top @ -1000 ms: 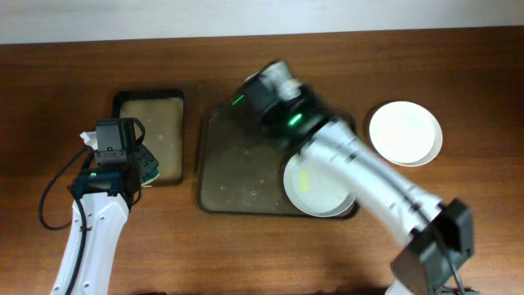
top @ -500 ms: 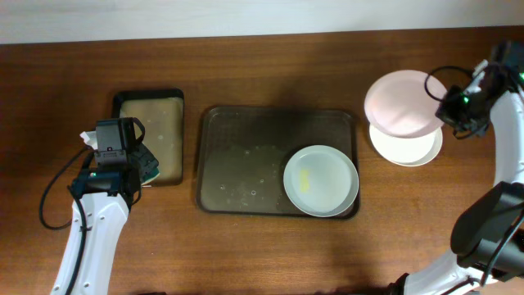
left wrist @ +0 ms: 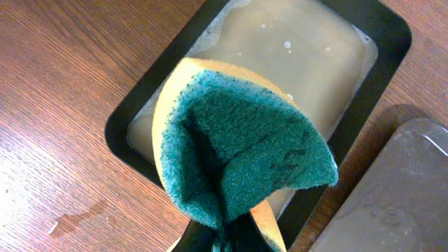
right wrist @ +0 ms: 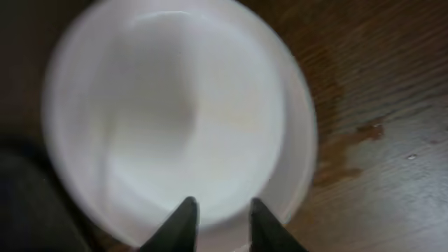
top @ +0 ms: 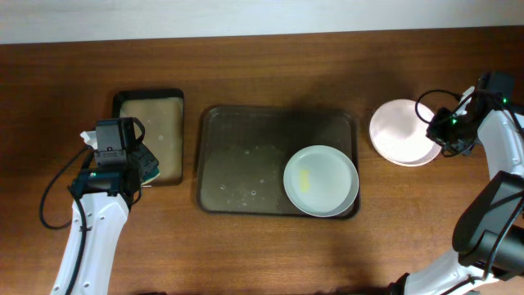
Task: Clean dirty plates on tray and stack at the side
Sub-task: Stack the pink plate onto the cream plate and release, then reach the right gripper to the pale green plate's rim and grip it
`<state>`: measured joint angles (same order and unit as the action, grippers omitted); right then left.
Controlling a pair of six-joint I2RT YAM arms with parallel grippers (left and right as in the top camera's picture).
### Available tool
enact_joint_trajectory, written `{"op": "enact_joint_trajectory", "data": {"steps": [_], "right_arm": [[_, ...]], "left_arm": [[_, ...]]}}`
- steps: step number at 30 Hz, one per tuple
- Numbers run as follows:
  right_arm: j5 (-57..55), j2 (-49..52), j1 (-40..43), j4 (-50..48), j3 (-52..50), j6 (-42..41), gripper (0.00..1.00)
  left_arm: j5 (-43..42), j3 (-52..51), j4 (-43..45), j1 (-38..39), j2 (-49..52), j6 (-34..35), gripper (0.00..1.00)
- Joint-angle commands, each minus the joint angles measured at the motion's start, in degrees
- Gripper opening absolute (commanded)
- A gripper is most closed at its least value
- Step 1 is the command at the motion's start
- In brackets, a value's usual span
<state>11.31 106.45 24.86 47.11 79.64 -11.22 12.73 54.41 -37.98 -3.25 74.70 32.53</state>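
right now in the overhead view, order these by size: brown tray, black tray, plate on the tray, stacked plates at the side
1. brown tray, clearly the largest
2. black tray
3. plate on the tray and stacked plates: they look alike, so no ranking between them

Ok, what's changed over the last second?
The right gripper swung off the tray, carried a plate right and lowered it onto the side plate; its fingers now stand parted over the rim. The left gripper, its sponge and the smeared plate stayed put.
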Motion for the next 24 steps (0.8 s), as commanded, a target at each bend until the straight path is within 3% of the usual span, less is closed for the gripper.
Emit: {"op": "enact_joint_trajectory", "data": {"steps": [1,7,11,14,24], "right_arm": [[9.4,0.3,-1.4,-0.4,-0.3,0.0,0.19],[16.9,0.3,-10.1,3.3,-0.3,6.4,0.23],[1.4,0.3,-19.9,7.6,-1.0,8.5,0.23],[-12.2,0.4,-28.0,7.4,-4.5,8.4,0.36],[-13.5,0.4,-32.8,4.9,-9.4,7.6,0.38]], "left_arm": [[-0.6,-0.3,0.2,-0.2,0.1,-0.9,0.0],[-0.6,-0.3,0.2,-0.2,0.1,-0.9,0.0],[-0.6,-0.3,0.2,-0.2,0.1,-0.9,0.0],[-1.0,-0.3,0.2,-0.2,0.1,-0.9,0.01],[-1.0,-0.3,0.2,-0.2,0.1,-0.9,0.02]]}}
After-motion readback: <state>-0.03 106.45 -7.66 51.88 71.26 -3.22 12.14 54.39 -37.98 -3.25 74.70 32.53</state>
